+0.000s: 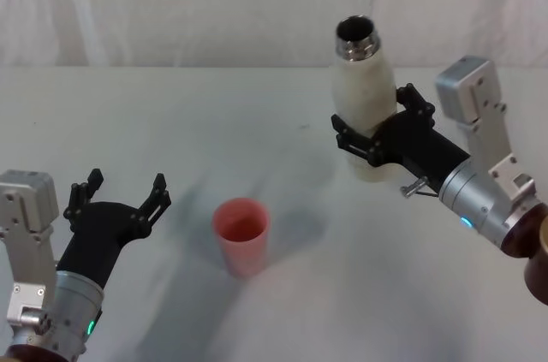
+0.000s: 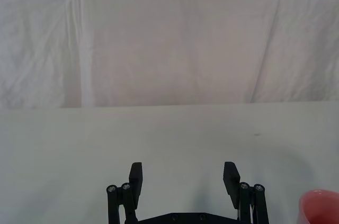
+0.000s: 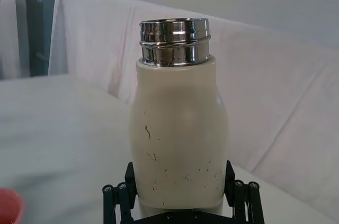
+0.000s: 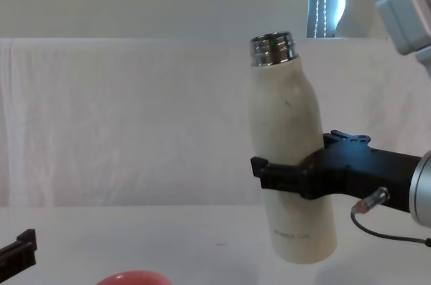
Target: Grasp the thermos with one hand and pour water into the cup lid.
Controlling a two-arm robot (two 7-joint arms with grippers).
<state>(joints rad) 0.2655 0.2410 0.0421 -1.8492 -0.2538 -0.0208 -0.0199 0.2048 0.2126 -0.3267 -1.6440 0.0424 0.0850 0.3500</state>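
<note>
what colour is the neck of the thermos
Shiny silver steel, above the cream-white body of the thermos; the right wrist view shows it best.

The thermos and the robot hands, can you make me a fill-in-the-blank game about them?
1. The thermos is held by the ____ gripper.
2. The top of the thermos has no cap, so its shiny neck is ____.
3. The cup lid standing on the table is coloured ____.
4. The left gripper holds nothing and its fingers are ____.

Missing words: right; open; red; open
</note>
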